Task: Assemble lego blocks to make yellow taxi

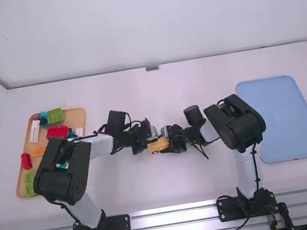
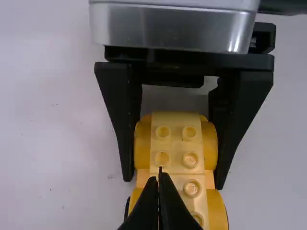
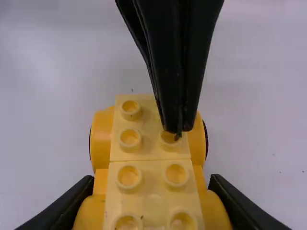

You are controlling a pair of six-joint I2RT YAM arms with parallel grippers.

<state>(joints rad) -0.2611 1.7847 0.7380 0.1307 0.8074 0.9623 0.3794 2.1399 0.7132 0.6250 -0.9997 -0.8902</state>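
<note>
Centrally, over the table (image 1: 154, 188), the right tool (image 1: 167, 141) grasps a yellow lego car (image 2: 177, 143); the left tool (image 1: 151, 141), clenched, has its tips at the studs.

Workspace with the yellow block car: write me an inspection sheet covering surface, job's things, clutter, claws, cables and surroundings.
Surface: white table, a few small dark specks.
Job's things: yellow car, partly built, studs bare on top; tan tray at the left holds green, red, white, orange and blue pieces.
Clutter: nothing seen; blue tray at the right.
Left claw: fingers together, tips at the car's studs; contact unclear.
Right claw: closed on the car's sides.
Cables: black cables run along both arms.
Surroundings: white walls behind and at left; metal rails at the front edge.
</note>
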